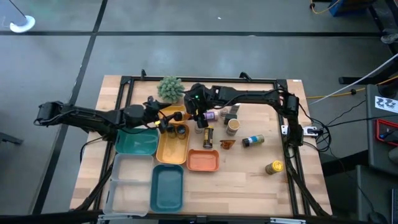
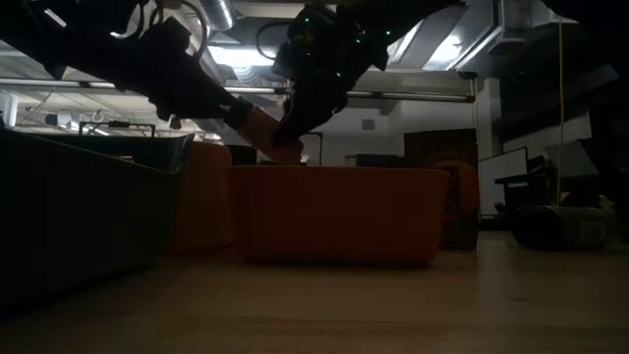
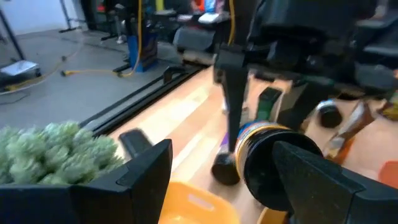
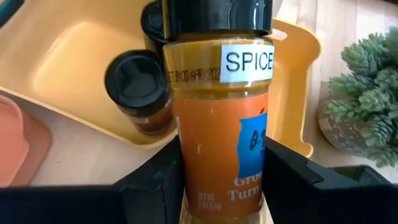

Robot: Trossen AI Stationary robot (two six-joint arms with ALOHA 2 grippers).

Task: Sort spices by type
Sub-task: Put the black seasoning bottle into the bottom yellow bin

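My right gripper (image 1: 199, 117) is shut on an orange turmeric jar (image 4: 217, 124) with a black cap and a "SPICE" label, above the far end of the yellow tray (image 1: 169, 148). Two small dark-capped jars (image 4: 137, 87) stand in that tray. My left gripper (image 1: 165, 122) stands open at the tray's far left. In its wrist view the held jar's black cap (image 3: 267, 171) faces it between its fingers, close to one finger (image 3: 317, 180). More spices stand or lie on the table to the right: a purple-capped jar (image 1: 210, 115), a pale-capped jar (image 1: 232, 126), a lying bottle (image 1: 253, 141) and a yellow jar (image 1: 274, 167). My right gripper pinches the jar's lower body (image 4: 217, 186), near its base, between its two fingers (image 4: 155, 180). It comes slanting down from the table's far right. The jar is lifted clear over the yellow tray, tilted, its cap pointing away from the gripper. My left gripper: I cannot tell whether a finger touches the cap.
A fuzzy green plant (image 1: 170, 88) stands just beyond the yellow tray. A teal tray (image 1: 137, 143), an orange tray (image 1: 202, 160), a second teal tray (image 1: 168, 186) and a clear tray (image 1: 127, 186) fill the near left. A brown packet (image 1: 227, 144) lies beside the orange tray.
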